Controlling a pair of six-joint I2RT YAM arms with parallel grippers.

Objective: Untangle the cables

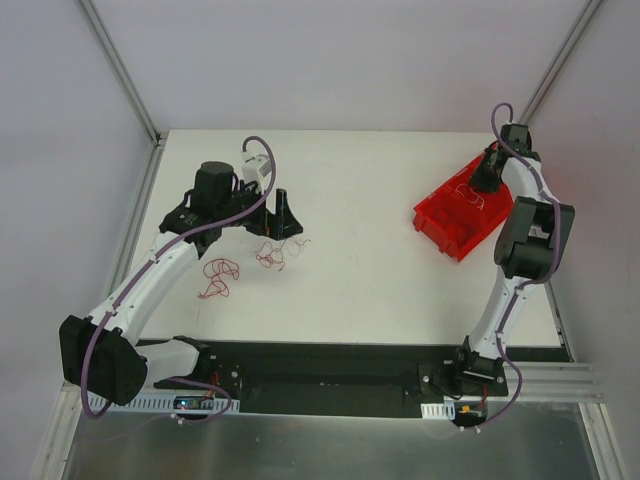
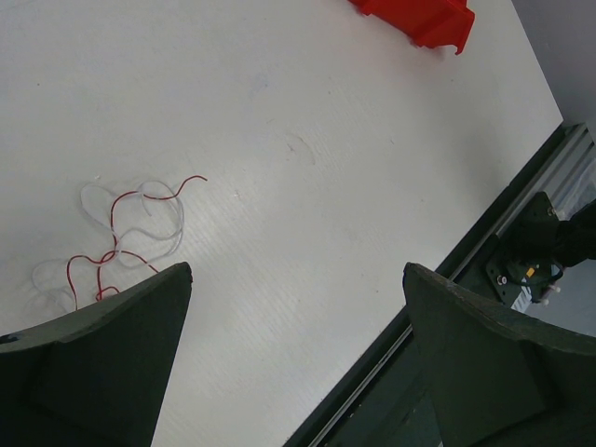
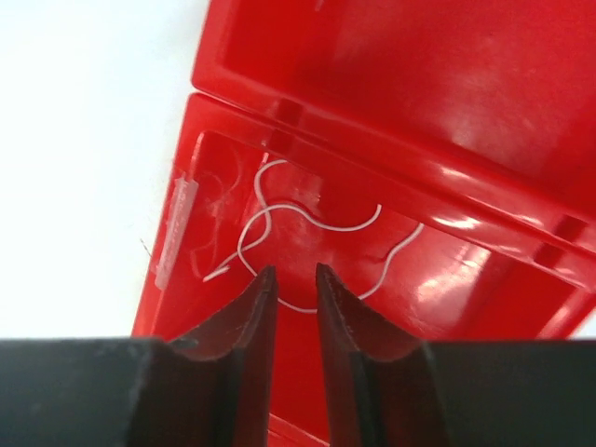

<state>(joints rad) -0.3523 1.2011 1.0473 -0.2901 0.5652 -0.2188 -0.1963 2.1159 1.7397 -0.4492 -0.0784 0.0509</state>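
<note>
Left gripper (image 2: 298, 272) spread wide; right gripper (image 3: 296, 270) barely parted.

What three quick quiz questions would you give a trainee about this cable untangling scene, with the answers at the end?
1. True or false: the left gripper is open, with nothing between its fingers.
2. Multiple choice: where do the white wires in the right wrist view lie?
A. on the bare table
B. inside the red bin
C. draped over an arm
3. Fill in: in the top view, the red cables lie on the table nearer the ____ arm.

Key: 1 true; 2 B; 3 left.
</note>
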